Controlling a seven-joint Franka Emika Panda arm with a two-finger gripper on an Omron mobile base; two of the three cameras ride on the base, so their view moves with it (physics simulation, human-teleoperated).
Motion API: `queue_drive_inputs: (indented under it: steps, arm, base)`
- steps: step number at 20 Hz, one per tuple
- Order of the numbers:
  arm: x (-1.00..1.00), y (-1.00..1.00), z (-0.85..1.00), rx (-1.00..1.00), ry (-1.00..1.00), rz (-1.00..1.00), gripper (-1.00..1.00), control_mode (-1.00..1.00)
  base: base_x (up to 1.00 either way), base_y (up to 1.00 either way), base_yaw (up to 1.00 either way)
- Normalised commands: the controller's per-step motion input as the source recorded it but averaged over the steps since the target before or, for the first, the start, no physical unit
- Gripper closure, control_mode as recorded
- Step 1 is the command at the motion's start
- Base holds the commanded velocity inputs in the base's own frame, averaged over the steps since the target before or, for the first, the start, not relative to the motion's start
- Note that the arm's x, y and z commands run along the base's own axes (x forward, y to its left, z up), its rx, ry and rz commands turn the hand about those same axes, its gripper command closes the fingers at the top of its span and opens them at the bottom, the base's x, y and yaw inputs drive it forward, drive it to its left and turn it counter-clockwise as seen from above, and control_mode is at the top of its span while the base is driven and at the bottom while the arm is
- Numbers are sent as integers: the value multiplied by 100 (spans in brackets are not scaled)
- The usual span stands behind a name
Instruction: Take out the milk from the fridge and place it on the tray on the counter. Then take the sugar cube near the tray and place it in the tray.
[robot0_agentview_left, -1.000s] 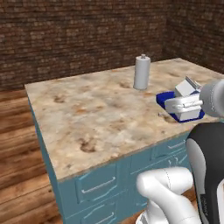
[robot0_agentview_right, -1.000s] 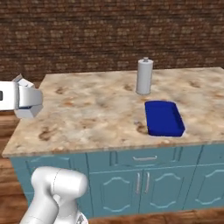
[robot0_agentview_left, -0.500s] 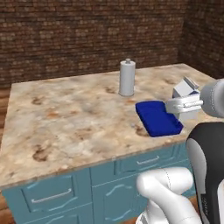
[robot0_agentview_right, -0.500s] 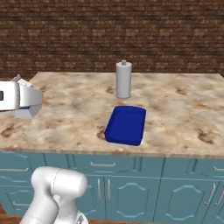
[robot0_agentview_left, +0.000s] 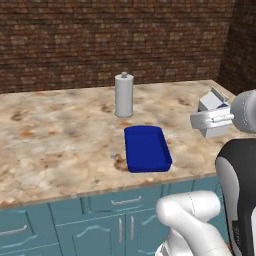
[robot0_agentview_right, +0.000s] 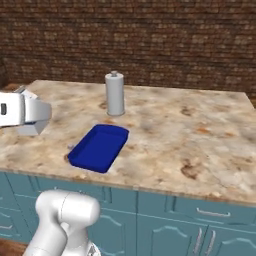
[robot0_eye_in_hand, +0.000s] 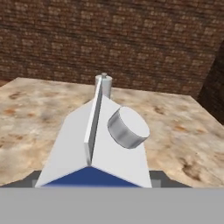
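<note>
Our base has swung round, so the tray now sits ahead. Our gripper clamps the milk aloft, right of it; next, lower it in.

One milk carton, one tray, one canister, one sugar cube.

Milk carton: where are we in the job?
Done: the milk carton is out of the fridge, held in the gripper above the counter. In hand: carrying it toward the blue tray, which holds nothing yet. Left: set the carton in the tray, then pick up the sugar cube, lying on the counter just beside the tray, and put it in too.
</note>
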Motion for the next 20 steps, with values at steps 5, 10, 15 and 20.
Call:
queue_drive_inputs:
  steps: [5, 10, 15, 20]
  arm:
    - [0, 0, 0, 0, 0, 0, 100, 100]
    - [0, 0, 0, 0, 0, 0, 100, 100]
    - [0, 0, 0, 0, 0, 0, 100, 100]
    - [0, 0, 0, 0, 0, 0, 100, 100]
  base:
    - [7, 60, 5]
    - [86, 0, 6]
    - [77, -24, 7]
    - [50, -28, -3]
